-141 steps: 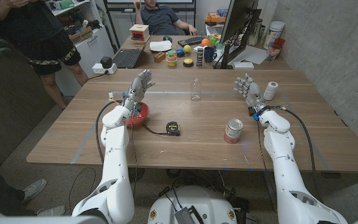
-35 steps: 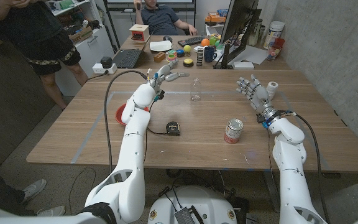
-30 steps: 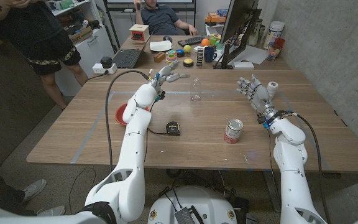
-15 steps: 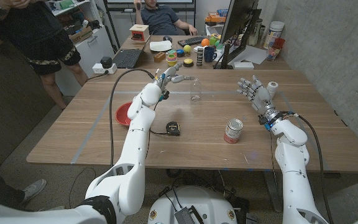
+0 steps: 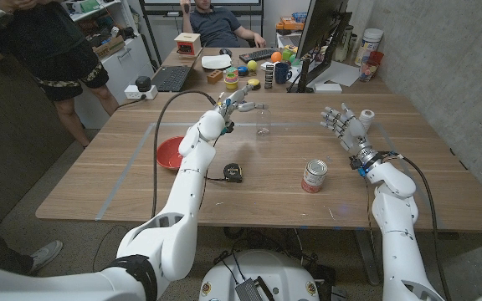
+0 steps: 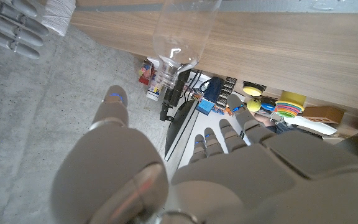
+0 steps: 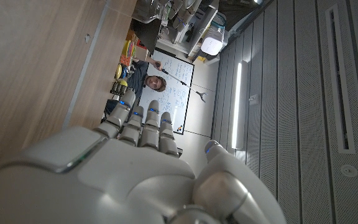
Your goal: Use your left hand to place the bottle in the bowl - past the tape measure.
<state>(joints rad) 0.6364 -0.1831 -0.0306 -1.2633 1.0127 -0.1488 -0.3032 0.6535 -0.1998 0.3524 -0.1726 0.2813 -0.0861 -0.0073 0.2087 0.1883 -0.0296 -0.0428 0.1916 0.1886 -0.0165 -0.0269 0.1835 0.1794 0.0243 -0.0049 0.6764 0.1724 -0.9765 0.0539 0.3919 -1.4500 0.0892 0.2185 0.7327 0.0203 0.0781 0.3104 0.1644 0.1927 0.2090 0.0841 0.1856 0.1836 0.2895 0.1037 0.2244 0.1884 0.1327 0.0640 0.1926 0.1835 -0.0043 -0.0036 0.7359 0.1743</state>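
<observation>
The clear plastic bottle (image 5: 264,119) looks empty, light and tippy, so the left hand (image 5: 238,99), fingers spread and holding nothing, should wrap its middle.

Wooden table (image 5: 99,180) center frame, grey concrete wall (image 5: 442,58) upper right, cluttered desk (image 5: 249,63) with black monitor (image 5: 316,38) top center, grey floor (image 5: 23,226) lower left.

The bottle (image 6: 180,37) is cut off by the left wrist picture's edge, base unseen.
</observation>
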